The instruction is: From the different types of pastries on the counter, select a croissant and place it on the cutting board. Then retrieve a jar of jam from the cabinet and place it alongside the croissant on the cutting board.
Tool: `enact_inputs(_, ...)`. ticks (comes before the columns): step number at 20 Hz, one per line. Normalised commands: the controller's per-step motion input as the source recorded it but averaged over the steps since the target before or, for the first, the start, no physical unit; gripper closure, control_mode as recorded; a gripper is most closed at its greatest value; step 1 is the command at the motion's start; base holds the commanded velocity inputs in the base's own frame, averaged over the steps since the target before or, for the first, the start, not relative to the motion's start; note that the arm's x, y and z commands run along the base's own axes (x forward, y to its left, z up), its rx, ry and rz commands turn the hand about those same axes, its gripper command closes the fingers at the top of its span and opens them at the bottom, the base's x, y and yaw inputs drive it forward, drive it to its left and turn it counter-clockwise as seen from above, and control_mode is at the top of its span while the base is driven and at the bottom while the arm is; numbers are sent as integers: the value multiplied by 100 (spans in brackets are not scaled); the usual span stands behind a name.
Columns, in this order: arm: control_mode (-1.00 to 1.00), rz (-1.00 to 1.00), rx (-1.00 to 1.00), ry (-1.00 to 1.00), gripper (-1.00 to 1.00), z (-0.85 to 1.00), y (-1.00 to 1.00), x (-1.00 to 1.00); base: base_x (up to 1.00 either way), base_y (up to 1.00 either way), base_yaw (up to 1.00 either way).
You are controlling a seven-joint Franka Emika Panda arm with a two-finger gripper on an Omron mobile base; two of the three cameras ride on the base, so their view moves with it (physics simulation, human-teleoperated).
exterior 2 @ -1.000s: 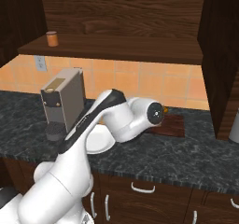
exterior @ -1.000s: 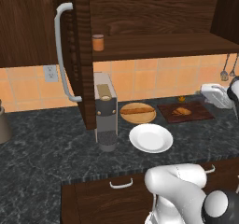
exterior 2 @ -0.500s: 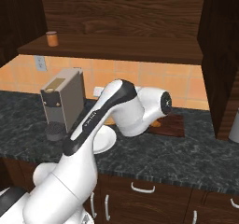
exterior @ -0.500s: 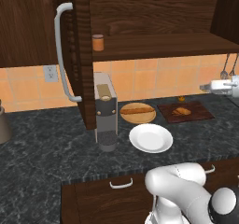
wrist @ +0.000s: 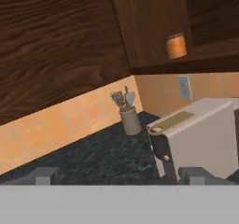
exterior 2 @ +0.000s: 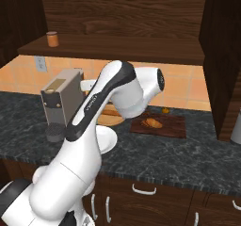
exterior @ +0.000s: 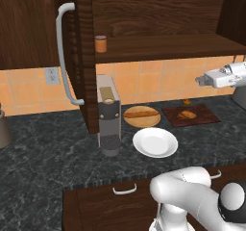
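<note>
Left base view: the croissant (exterior: pixel 187 114) lies on the cutting board (exterior: pixel 204 120) near the counter's (exterior: pixel 43 148) back edge, and the jar of jam (exterior: pixel 100 44) stands on the open cabinet's (exterior: pixel 158 13) shelf. The arm's white hand, at the right edge, has risen since a second ago, so I judge the jar next.

Right base view: arm lifted higher than before.

Hand view: jar ahead; the tool's (wrist: pixel 119 175) tips stand wide, holding nothing.

One small golden-brown crescent croissant (exterior: pixel 186 114), one long tan baguette (exterior: pixel 141 113), one orange-brown cylindrical jam jar (exterior: pixel 100 44), two round plates: light wooden (exterior: pixel 142 122), white (exterior: pixel 154 142).
</note>
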Motion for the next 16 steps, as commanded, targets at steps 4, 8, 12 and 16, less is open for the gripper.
enact_inputs(4,-100,26,-5,-22,-100,47,38,-25,0,0,0)
enact_inputs(8,-100,14,-2,-18,-100,41,46,-8,0,0,0)
enact_inputs(12,-100,-4,-4,-9,-100,2,37,13,0,0,0)
enact_inputs(16,-100,-2,4,-6,-100,10,8,25,0,0,0)
